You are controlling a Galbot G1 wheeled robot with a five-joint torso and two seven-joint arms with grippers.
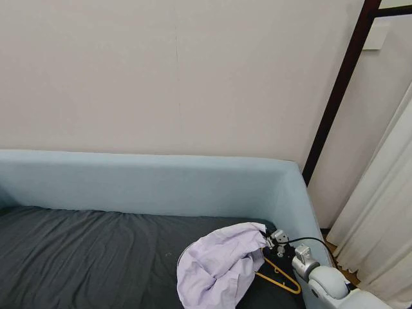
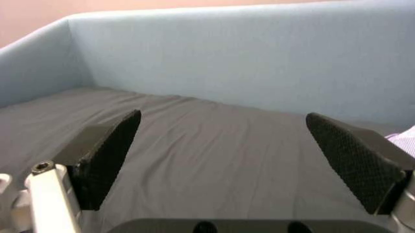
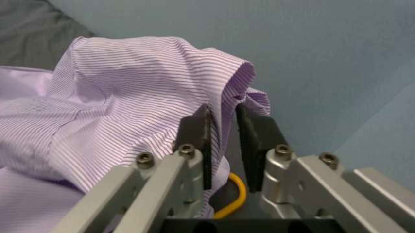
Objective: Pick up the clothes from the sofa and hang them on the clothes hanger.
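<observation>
A lilac striped shirt (image 1: 217,267) lies bunched on the dark seat of the sofa (image 1: 77,251), close to the light blue armrest (image 1: 293,206). Partly under the shirt lies a yellow hanger (image 1: 281,278); its wire also peeks out below the fingers as the hanger (image 3: 234,196). My right gripper (image 1: 271,239) is at the shirt's upper edge. In the right wrist view this gripper (image 3: 224,115) is opening around a raised fold of the shirt (image 3: 129,97). My left gripper (image 2: 224,119) hovers open over bare seat fabric, with a corner of the shirt (image 2: 405,138) beside one finger.
The sofa's light blue backrest (image 1: 148,183) runs along the wall. A dark rack pole (image 1: 340,87) rises behind the armrest at the right, with white curtains (image 1: 383,219) beside it. The seat to the left of the shirt is bare.
</observation>
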